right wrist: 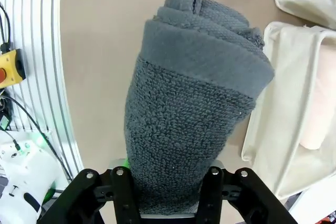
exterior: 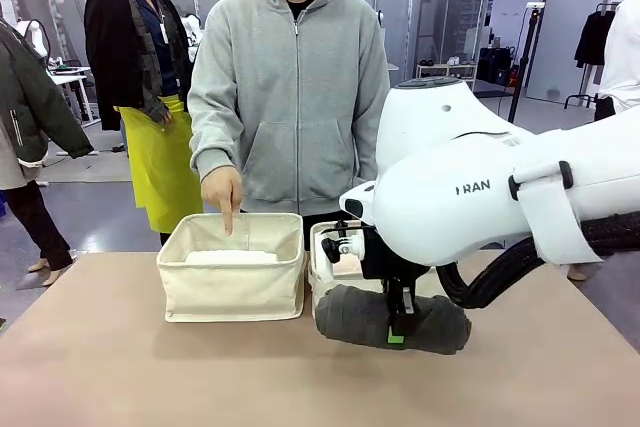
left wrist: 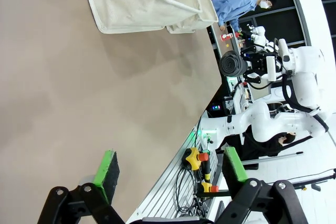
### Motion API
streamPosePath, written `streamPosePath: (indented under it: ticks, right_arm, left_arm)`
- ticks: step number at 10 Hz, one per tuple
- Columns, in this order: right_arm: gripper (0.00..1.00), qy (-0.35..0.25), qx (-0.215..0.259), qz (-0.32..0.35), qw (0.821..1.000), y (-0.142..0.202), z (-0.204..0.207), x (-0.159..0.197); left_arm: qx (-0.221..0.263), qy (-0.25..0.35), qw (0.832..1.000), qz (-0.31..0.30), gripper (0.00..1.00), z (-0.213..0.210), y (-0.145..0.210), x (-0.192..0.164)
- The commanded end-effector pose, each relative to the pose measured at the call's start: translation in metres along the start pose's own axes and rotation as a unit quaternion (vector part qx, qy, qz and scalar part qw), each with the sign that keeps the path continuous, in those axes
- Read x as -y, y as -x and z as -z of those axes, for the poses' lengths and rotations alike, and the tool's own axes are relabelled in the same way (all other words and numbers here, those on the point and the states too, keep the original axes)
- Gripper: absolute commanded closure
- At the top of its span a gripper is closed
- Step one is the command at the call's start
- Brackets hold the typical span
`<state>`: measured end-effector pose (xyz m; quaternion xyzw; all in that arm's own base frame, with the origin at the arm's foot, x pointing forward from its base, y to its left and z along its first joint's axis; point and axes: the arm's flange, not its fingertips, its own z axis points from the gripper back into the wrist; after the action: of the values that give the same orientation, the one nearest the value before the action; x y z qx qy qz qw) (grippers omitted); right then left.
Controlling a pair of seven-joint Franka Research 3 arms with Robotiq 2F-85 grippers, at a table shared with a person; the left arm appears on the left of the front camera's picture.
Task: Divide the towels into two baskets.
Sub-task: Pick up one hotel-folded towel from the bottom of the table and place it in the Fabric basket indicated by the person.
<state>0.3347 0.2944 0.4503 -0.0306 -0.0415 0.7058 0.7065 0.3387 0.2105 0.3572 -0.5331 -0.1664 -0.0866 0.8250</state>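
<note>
While clamped narrow about the middle of the dark grey towel, with green pads pressed into the pile on either side, holds that roll level and crosswise: right end effector, pointing straight down from a bent wrist, forearm sweeping in from the robot's right. The roll's underside hangs well clear of the surface. Long axis running left to right, roughly parallel to the near walls of both baskets. Directly behind the roll, on the person's side and very near it: right basket, half hidden by the arm, with a pale pink towel lying inside, seen from the right wrist. Farther to the robot's left and touching its twin: left basket, holding a white towel, with the person's hand pointing a finger down into it. Judged from that finger, probably calls for a lift over the rim and a sideways carry to the left, keeping the axis as it lies so the roll drops in lengthwise. Nearer arm by far: the right. Standing wide and holding nothing, well apart from both baskets over bare surface: left end effector.
</note>
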Motion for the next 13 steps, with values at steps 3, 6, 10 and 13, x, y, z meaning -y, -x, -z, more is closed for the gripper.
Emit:
streamPosePath:
  ticks: [3, 6, 10, 13]
  right_arm:
    - [0.66, -0.009, -0.002, 0.022, 1.0, -0.002, -0.002, 0.002]
    - [0.58, 0.03, -0.023, -0.013, 0.999, -0.02, -0.014, 0.02]
    - [0.58, 0.063, -0.029, -0.066, 0.995, -0.116, -0.065, 0.088]
    - [0.58, 0.089, -0.031, -0.069, 0.993, -0.196, -0.063, 0.136]
  left_arm:
    - [0.006, 0.001, 1.0, 0.002, 0.0, -0.002, 0.0, 0.003]
    - [0.006, 0.001, 1.0, 0.002, 0.0, -0.002, 0.0, 0.003]
    - [0.006, 0.001, 1.0, 0.002, 0.0, -0.002, 0.0, 0.003]
    - [0.006, 0.001, 1.0, 0.002, 0.0, -0.002, 0.0, 0.003]
